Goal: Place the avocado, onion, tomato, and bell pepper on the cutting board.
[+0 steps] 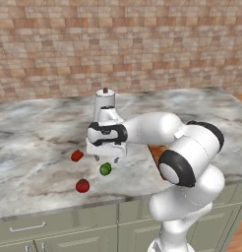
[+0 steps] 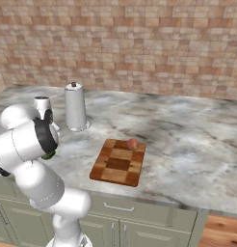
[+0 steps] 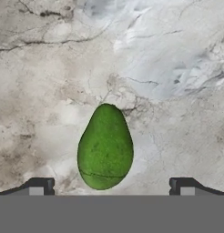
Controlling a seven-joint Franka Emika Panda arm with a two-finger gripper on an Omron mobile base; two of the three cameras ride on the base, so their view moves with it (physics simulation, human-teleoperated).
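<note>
The gripper (image 3: 109, 186) hangs wide open and empty above the avocado (image 3: 105, 146), which lies on the counter (image 1: 39, 133) left of the cutting board (image 2: 118, 163). Descend straight, centring the avocado's narrow width between the fingers.

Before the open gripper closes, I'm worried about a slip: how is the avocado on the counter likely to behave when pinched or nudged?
The avocado looks smooth and egg-shaped, so a nudge would probably make it roll or wobble on the flat marble counter. Its tapered end may let it squirt out from between the fingers unless they close across the widest part. It looks rigid, not floppy.
</note>
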